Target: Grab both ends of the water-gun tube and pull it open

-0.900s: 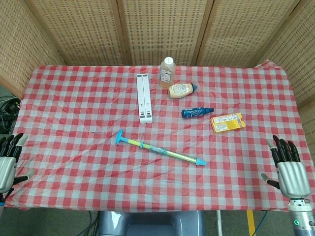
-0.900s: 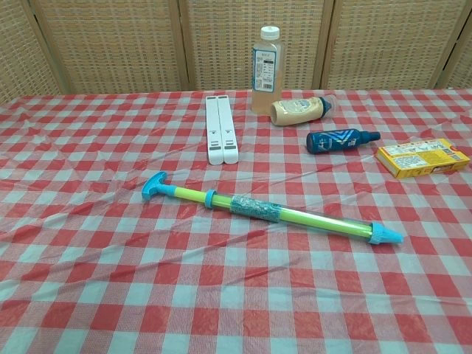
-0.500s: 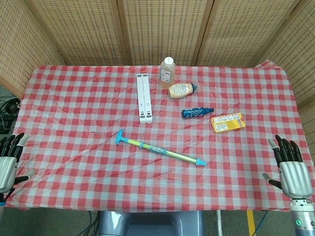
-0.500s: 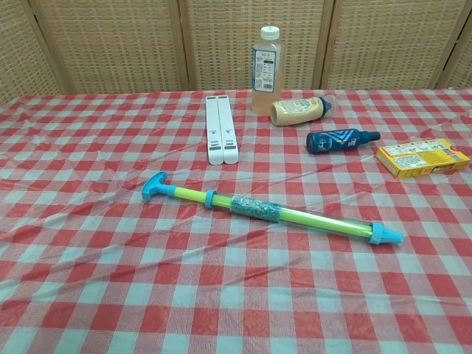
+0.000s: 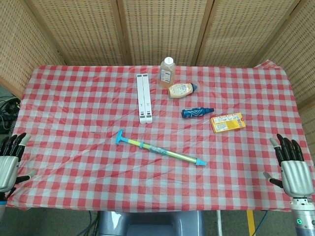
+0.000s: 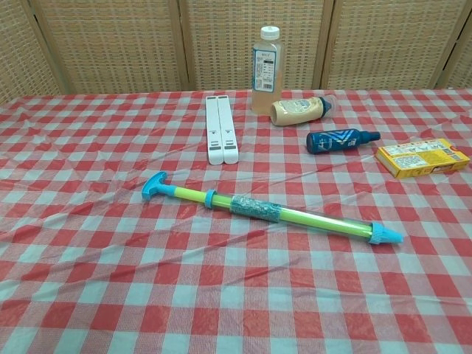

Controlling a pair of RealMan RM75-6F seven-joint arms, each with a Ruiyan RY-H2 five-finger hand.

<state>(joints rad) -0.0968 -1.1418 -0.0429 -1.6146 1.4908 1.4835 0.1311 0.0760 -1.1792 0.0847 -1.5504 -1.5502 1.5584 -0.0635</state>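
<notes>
The water-gun tube (image 5: 160, 149) (image 6: 269, 211) lies flat near the middle of the red checked tablecloth. It is yellow-green, with a blue T-handle at its left end and a blue nozzle at its right end. My left hand (image 5: 8, 164) hangs at the table's front left corner, fingers spread and holding nothing. My right hand (image 5: 291, 168) hangs at the front right corner, likewise spread and holding nothing. Both hands are far from the tube and appear only in the head view.
A white folded stand (image 5: 143, 97) (image 6: 221, 138) lies behind the tube. Further back are an upright clear bottle (image 5: 167, 72), a lying beige bottle (image 5: 181, 89), a lying dark blue bottle (image 5: 197, 112) and a yellow box (image 5: 228, 122). Wicker screens wall the back.
My right hand has barely moved at the front right corner. The left hand and the tube have barely shifted.
</notes>
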